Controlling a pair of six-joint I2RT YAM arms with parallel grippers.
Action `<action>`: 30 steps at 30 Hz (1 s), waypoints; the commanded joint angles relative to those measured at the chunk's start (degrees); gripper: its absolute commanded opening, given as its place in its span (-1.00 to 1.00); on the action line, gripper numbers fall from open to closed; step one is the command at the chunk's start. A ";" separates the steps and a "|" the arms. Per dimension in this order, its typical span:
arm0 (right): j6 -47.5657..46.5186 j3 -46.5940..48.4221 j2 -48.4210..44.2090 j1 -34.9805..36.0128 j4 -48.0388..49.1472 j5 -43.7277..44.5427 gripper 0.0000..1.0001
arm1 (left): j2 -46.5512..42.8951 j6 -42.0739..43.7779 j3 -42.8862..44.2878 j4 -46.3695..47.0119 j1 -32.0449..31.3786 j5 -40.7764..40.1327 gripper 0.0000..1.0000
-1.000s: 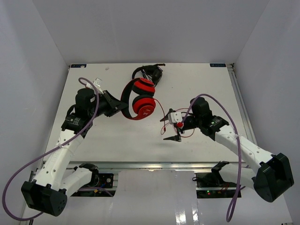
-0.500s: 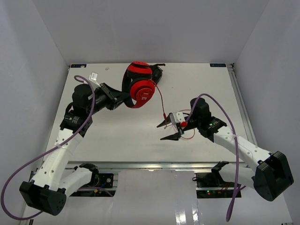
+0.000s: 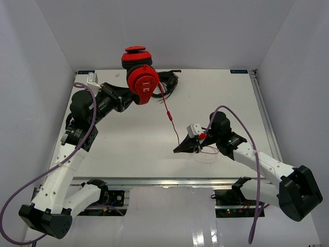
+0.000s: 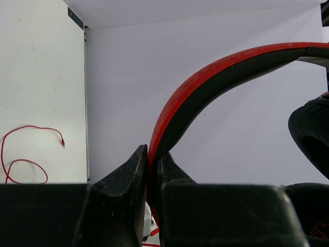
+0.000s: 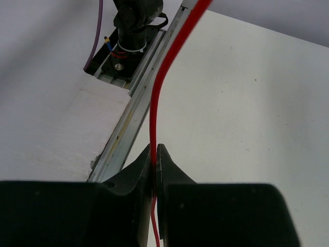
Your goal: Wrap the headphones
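Observation:
The red headphones (image 3: 140, 74) hang in the air above the table's back edge, ear cups stacked. My left gripper (image 3: 127, 100) is shut on their red headband (image 4: 205, 85), which arcs up and right out of the jaws in the left wrist view. The thin red cable (image 3: 169, 114) runs down from the cups to my right gripper (image 3: 178, 150), well above the table's front middle. That gripper is shut on the cable (image 5: 157, 98), which passes straight between its fingertips. More cable lies looped on the table (image 3: 208, 151).
A pair of black headphones (image 3: 168, 81) lies at the back of the white table (image 3: 128, 139), just behind the lifted red ones. A metal rail (image 3: 169, 180) runs along the near edge. White walls enclose the left, right and back sides.
My left gripper lifted the headphones up and toward the back left. The right gripper, open a second ago, came forward and shut on the cable, which now stretches between the arms.

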 commanded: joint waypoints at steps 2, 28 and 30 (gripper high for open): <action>1.63 1.57 -3.19 0.52 -2.61 7.65 -0.84 | -0.63 -5.92 4.59 1.95 -0.09 -8.78 -1.00; -27.98 31.20 -6.73 0.97 -27.90 87.56 -0.85 | 19.75 59.02 5.59 -14.84 -13.18 -34.85 -1.00; -26.42 33.76 -5.27 0.75 -29.81 84.66 -0.85 | 17.81 62.77 2.26 -12.38 -13.39 -28.73 -1.00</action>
